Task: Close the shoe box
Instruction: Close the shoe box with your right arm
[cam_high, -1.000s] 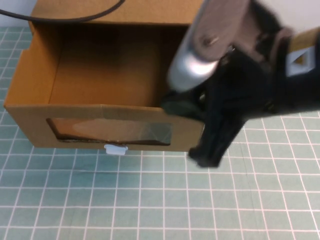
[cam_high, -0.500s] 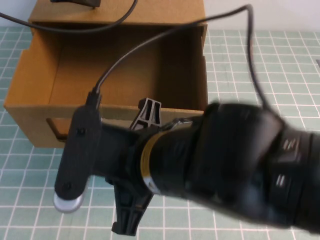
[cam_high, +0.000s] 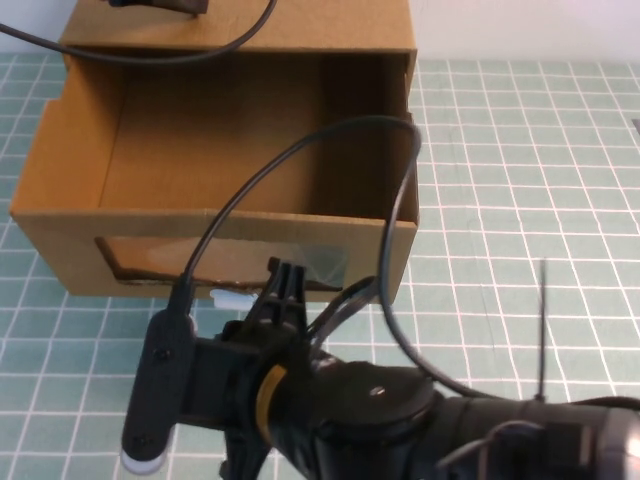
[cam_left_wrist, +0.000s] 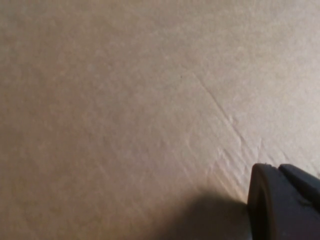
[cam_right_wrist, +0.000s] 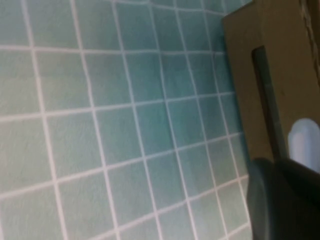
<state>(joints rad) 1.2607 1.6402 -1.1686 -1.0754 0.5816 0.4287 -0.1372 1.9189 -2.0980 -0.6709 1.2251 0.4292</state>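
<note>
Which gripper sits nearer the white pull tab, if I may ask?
The right gripper, at the brown cardboard shoe box's front; the left gripper is over its top.

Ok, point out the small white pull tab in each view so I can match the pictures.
High view: white pull tab under the shoe box window, just ahead of the right gripper.
Left wrist view: not in it; only plain cardboard beside the left gripper.
Right wrist view: pale tab at the edge, on the front panel.
Shared landmark: the window slot.

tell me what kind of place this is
Probably a robot lab bench: a green gridded cutting mat, an open shoe box, the right gripper before it, the left gripper against cardboard.
</note>
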